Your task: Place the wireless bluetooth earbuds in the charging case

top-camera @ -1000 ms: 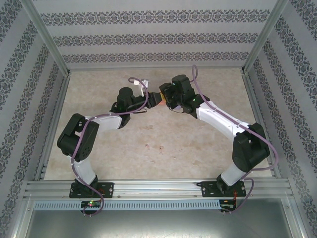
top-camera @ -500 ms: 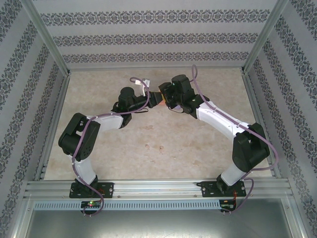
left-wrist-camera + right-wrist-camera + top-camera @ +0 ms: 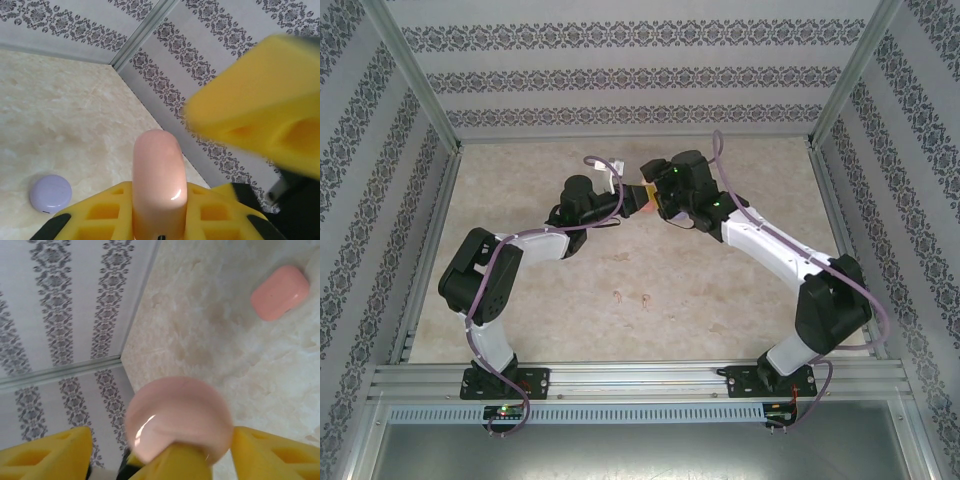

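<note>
Left claw (image 3: 160, 200) is clamped on the pale pink charging case (image 3: 159, 170), with yellow pads against both flat sides and the rounded end sticking up free, probably so the other arm can get at the lid. Can't tell if the lid is cracked or fully closed. Right claw (image 3: 162, 432) is spread wide, one finger on each side of that same case in its own camera. In the left wrist view one right finger (image 3: 260, 110) hangs blurred just beside the case top, not touching. It looks like a two-arm hold, the left steadying and the right lining up to pry or grip. Both arms reach to the far middle of the tabletop (image 3: 720, 300) with elbows bowed outward and wrists turned in, so the claws face each other, apparently lifted off the surface. Two earbuds (image 3: 617, 295) (image 3: 646, 298) lie loose on the tabletop, well apart from the claws and nearer the arm bases, none inserted yet. A purple round case (image 3: 50, 192) and a coral case (image 3: 280, 292) sit on the tabletop, both untouched.
</note>
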`<move>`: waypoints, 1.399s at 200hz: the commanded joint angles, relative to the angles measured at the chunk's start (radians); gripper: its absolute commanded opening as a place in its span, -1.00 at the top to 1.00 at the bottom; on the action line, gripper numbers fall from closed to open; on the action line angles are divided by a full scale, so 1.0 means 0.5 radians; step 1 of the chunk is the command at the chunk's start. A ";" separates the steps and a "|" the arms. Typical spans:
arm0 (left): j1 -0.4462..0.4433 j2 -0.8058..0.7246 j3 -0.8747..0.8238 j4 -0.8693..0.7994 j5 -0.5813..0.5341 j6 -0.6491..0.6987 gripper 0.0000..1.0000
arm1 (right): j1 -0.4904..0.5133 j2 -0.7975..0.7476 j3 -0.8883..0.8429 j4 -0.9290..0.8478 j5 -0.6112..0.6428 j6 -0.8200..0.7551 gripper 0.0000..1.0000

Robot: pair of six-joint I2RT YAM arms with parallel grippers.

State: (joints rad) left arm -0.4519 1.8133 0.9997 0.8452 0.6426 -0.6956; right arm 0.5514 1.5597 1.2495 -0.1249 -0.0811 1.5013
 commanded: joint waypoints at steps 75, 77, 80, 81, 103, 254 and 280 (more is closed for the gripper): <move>0.058 -0.183 0.094 -0.259 0.349 0.086 1.00 | -0.400 -0.558 -0.515 0.116 -0.478 -1.143 -0.59; 0.060 -0.186 0.100 -0.271 0.361 0.089 1.00 | -0.403 -0.558 -0.519 0.124 -0.493 -1.185 -0.59; 0.059 -0.190 0.106 -0.282 0.380 0.093 1.00 | -0.408 -0.558 -0.530 0.140 -0.515 -1.234 -0.59; 0.058 -0.192 0.107 -0.287 0.390 0.095 1.00 | -0.407 -0.556 -0.536 0.149 -0.522 -1.252 -0.58; 0.057 -0.227 0.141 -0.397 0.520 0.132 1.00 | -0.407 -0.541 -0.606 0.304 -0.670 -1.576 -0.53; 0.059 -0.370 0.261 -0.793 0.743 0.321 1.00 | -0.380 -0.361 -0.648 0.594 -0.917 -1.899 -0.14; 0.060 -0.399 0.262 -0.798 0.758 0.324 1.00 | -0.487 -0.287 -0.734 0.701 -0.873 -1.795 -0.06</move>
State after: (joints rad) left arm -0.4191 1.6703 1.0912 0.4267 0.9619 -0.5632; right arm 0.3607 1.3724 0.9142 0.1703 -0.5579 0.5728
